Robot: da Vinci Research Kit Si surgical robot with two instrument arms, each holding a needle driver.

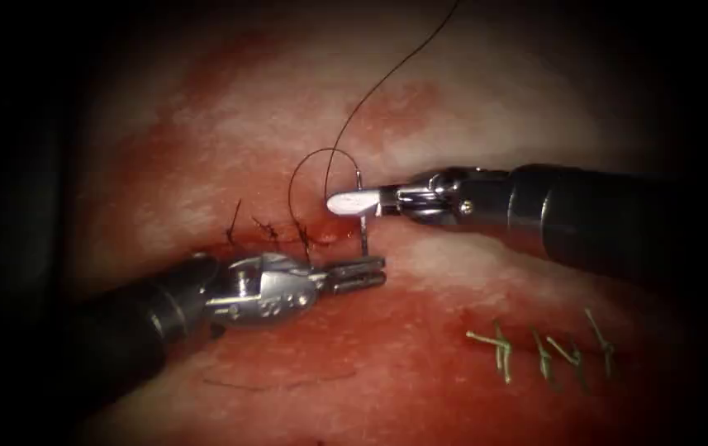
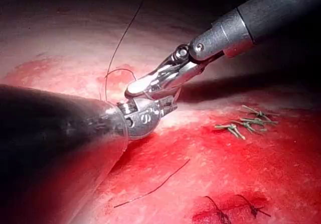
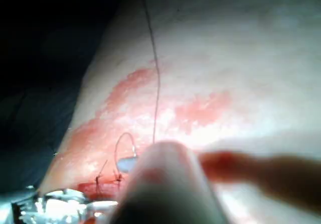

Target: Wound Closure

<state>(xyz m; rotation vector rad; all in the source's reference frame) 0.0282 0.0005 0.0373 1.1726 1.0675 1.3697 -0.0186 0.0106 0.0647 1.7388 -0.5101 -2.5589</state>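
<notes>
- Nearest the endoscope, at 5 o'clock, green stitches (image 1: 539,347) are sitting in a row on the tissue (image 1: 486,107), well apart from the work; a loose thread end (image 1: 279,384) is lying at 6 o'clock.
- The left tool (image 1: 358,275) is reaching in from 8 o'clock, its jaws lying together or nearly so, tips at the needle's lower end; it is appearing to hold the needle there, though whether it is nipping tissue cannot be told.
- Just behind it, dark knotted stitches (image 1: 275,231) are closing the cut (image 1: 320,239) to the left of the needle.
- At centre, the needle (image 1: 363,223) is standing nearly upright, its lower end running past the cut to the left tool's jaws; whether the point is in the tissue cannot be told.
- The right tool (image 1: 354,202), coming from 3 o'clock, is clamping the needle near its upper end.
- The thread (image 1: 387,78) is looping from beside the needle's top and trailing off toward 12 o'clock.
- Handling, as a judgement: the needle is being a light, stiff, slick thing, liable to swivel in the jaws, so a hold across the body, clear of point and thread end, is looking soundest; the thread is limp and fine, the tissue soft, wet and easily torn.
</notes>
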